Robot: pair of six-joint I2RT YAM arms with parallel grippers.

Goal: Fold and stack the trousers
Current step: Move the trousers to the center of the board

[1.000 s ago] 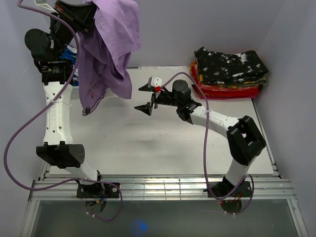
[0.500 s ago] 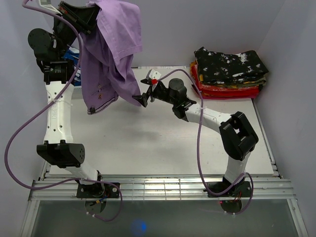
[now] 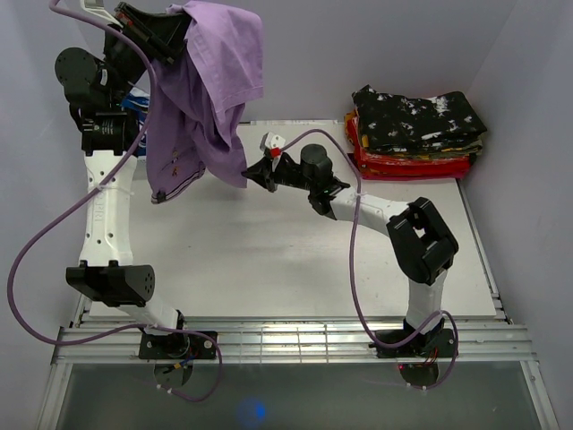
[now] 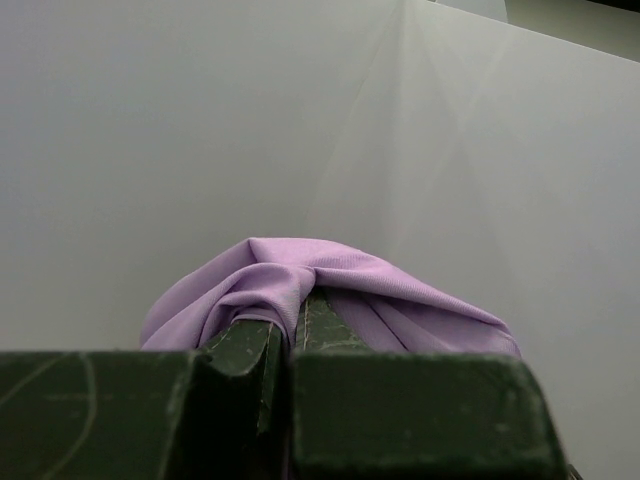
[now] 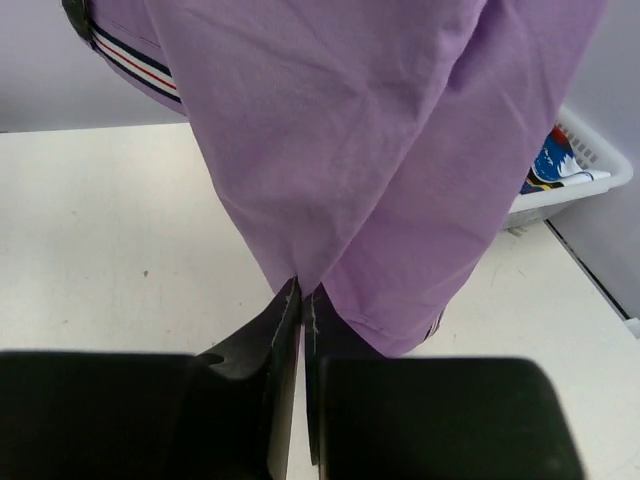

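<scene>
Left tool (image 3: pixel 166 31) is clamped on soft lilac cotton trousers (image 3: pixel 201 98), held high above the far left corner of the white tabletop (image 3: pixel 269 260); the right tool (image 3: pixel 253 172) is pressed together on their lowest hanging fold, closer above that tabletop. The fold should be drawn sideways slowly under a firm pinch, so the cloth is spread flat, unbunched.

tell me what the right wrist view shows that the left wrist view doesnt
Only the right wrist view: the right pincer closed on the hanging lower edge of the purple trousers, their striped waistband, the white table and a basket of clothes. Only the left wrist view: the left pincer clamped on a bunched fold, against a bare wall. Both: the same purple fabric, gripped.
</scene>
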